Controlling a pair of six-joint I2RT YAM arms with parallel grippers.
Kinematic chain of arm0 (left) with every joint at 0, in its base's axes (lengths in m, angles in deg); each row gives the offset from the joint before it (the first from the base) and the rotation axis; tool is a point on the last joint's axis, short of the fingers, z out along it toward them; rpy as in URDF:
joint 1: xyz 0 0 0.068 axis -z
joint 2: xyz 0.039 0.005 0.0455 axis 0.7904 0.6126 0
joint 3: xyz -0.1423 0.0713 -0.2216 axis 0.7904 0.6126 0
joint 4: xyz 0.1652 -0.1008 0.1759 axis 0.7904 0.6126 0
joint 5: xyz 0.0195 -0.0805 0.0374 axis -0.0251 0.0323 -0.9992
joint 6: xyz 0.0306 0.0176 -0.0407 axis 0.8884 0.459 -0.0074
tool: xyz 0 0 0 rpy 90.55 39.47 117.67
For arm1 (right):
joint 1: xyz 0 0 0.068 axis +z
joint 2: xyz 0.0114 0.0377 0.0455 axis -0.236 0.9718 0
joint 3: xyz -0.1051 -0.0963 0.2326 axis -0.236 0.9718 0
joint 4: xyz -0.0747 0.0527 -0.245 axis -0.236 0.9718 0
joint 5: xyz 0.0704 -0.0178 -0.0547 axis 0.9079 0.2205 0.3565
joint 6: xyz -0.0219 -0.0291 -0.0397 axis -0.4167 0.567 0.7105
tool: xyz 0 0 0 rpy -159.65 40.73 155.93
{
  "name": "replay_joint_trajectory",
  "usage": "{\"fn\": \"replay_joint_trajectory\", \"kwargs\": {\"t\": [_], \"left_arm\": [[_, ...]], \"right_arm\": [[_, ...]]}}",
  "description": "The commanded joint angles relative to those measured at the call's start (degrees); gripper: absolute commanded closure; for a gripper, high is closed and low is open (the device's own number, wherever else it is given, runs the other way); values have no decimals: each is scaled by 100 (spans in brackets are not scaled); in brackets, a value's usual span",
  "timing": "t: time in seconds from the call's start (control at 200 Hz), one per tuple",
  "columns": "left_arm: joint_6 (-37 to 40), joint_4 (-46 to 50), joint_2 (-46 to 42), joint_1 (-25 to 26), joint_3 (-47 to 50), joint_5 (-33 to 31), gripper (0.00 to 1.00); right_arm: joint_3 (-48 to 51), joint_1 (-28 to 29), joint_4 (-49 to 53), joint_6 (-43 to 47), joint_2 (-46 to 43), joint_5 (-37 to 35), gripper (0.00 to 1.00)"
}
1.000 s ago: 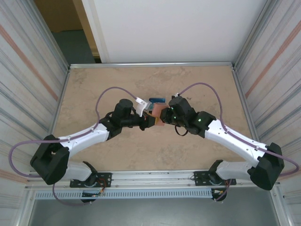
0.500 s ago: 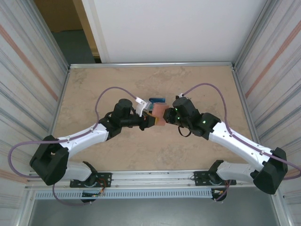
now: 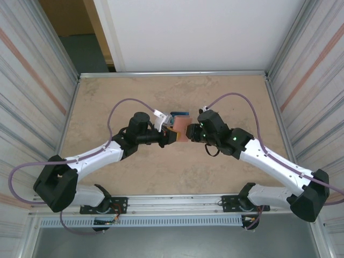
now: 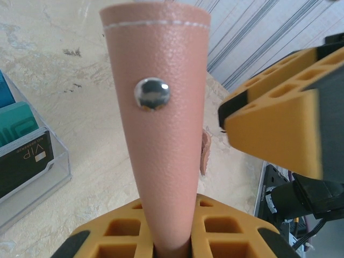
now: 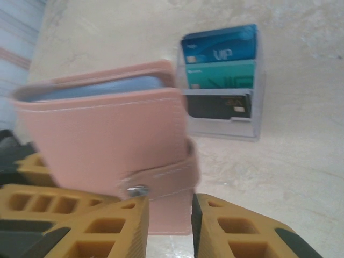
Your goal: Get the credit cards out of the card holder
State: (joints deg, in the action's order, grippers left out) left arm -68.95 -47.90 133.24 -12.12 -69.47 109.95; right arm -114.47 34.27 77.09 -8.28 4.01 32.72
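The tan leather card holder [image 3: 181, 129] hangs folded above the table's middle, with my left gripper [image 3: 171, 136] shut on its lower edge [image 4: 171, 215]. Its strap is snapped shut by a silver stud [image 4: 152, 93], and a pale blue inner panel [image 5: 97, 88] shows at the top. My right gripper [image 5: 169, 208] is open, both fingers just short of the strap tab [image 5: 167, 217] with little gap. Blue, teal and black credit cards [image 5: 219, 75] stand in a clear stand. Anything inside the card holder is hidden.
The clear plastic stand [image 3: 178, 115] sits on the beige table just beyond the two grippers. Corrugated walls [image 3: 32, 97] close in both sides, and a white panel [image 3: 188, 32] closes the back. Purple cables [image 3: 231, 99] loop over both arms.
My right gripper has shifted slightly away from me along the card holder and its jaws have widened a little. The left gripper keeps its grip, nudged a little.
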Motion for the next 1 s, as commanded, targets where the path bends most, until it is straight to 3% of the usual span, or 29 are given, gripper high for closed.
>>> {"fn": "replay_joint_trajectory", "kwargs": {"t": [0.0,0.406,0.992], "left_arm": [[-10,-251,-129,-28,-13,140,100],[-16,-296,-155,-28,4,245,100],[-84,-576,-104,-28,-22,201,100]], "right_arm": [[-448,242,186,249,253,-252,72],[-752,334,256,-71,822,-635,69],[-661,271,707,-376,1062,-618,68]]}}
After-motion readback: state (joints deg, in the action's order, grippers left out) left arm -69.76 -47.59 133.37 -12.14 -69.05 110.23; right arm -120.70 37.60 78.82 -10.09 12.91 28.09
